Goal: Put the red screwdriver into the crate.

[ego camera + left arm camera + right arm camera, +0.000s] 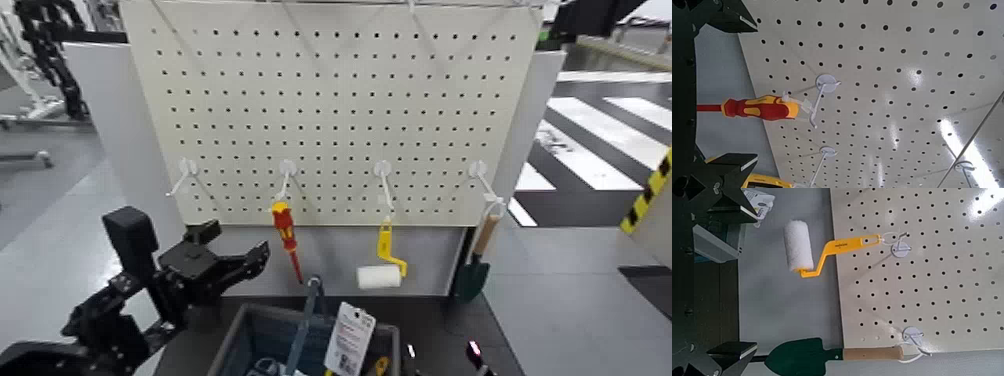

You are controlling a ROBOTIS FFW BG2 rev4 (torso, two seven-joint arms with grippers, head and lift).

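The left claw (252, 252) stands wide and empty just beside the screwdriver (287, 238), which hangs from 1 hook (288, 170) on the pegboard (330, 110) (handle up), above the crate (262, 330).

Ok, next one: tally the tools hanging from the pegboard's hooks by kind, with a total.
Screwdriver, red and yellow: 1
Paint roller, yellow handle, white sleeve: 1
Trowel, green blade, wooden handle: 1
Total: 3
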